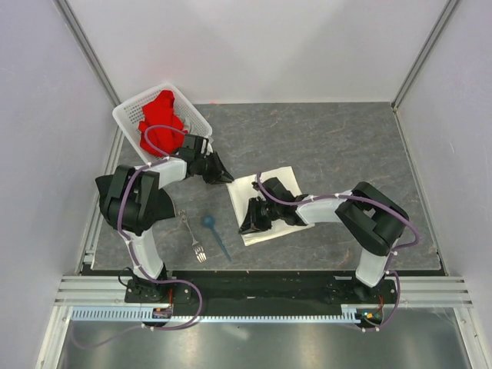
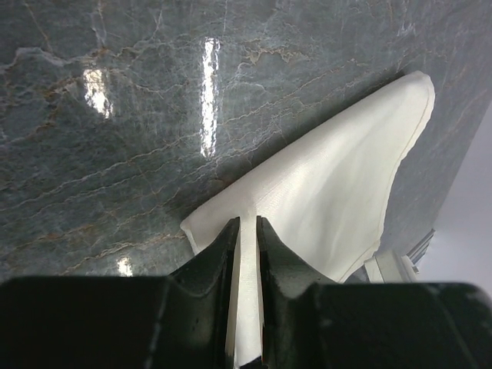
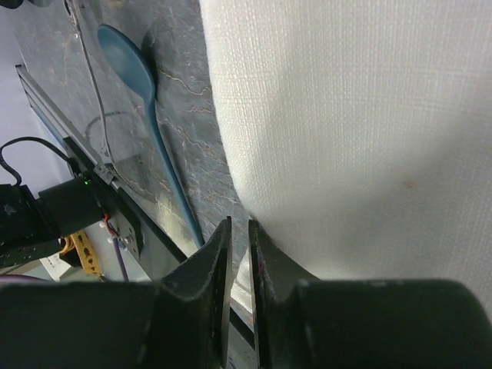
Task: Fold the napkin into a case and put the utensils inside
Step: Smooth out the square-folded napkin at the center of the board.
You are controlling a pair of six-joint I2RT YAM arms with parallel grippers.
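Nearest me, the thin silver metal fork [image 1: 192, 237] and the small blue plastic spoon [image 1: 217, 238] lie side by side, handles running roughly 11 to 5 o'clock. They sit at about 8 o'clock from the right claw [image 1: 250, 224] and closer to the left arm's base. That claw is clenched on the near-left corner of the large cream-white fabric napkin [image 1: 240, 198], which lies mid-table on the grey marbled tabletop [image 1: 346, 146]. The left claw [image 1: 223, 175] grasps the far-left corner. So the edge I hold runs about 11 to 5 o'clock, and the rest of the napkin spreads toward 3 o'clock from both claws. I judge that's where the fold must travel. The overhead view shows both claws' fingertips at these corners. The left wrist view shows cloth running between the fingers [image 2: 223, 254], and the right wrist view shows the spoon near the napkin's edge but apart. Farthest, at 11 o'clock, is the white perforated plastic basket [image 1: 127, 115] holding a bright red cloth [image 1: 160, 123].
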